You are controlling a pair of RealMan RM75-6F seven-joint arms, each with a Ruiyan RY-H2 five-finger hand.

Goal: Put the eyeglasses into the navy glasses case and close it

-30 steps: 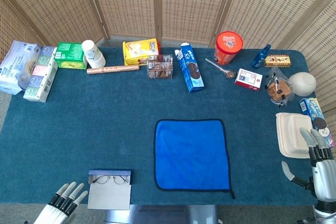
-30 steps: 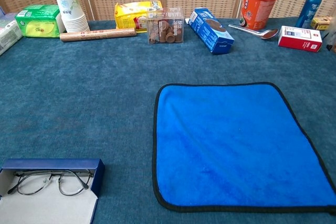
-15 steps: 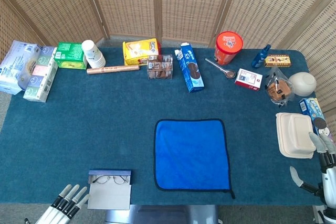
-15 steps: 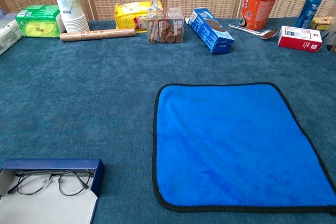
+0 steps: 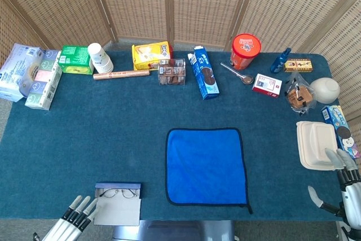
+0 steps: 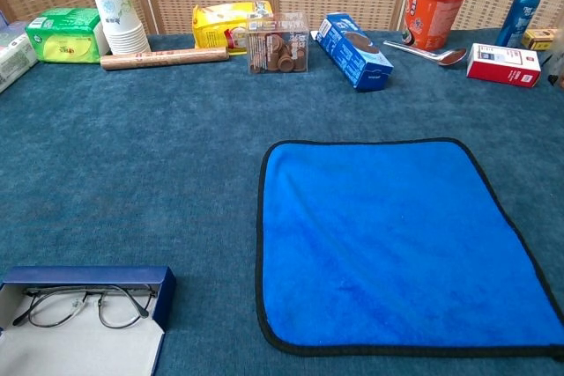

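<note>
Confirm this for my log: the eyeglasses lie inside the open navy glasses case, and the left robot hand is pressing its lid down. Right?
Not quite. The eyeglasses do lie in the open navy glasses case, but the left robot hand touches nothing; the head view shows it beside the case, fingers apart, off the lid.

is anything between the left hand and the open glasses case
Nothing visible. The left hand sits at the table's near edge just left of the navy glasses case, whose lid lies open with the eyeglasses already inside; only bare table lies between them.
</note>
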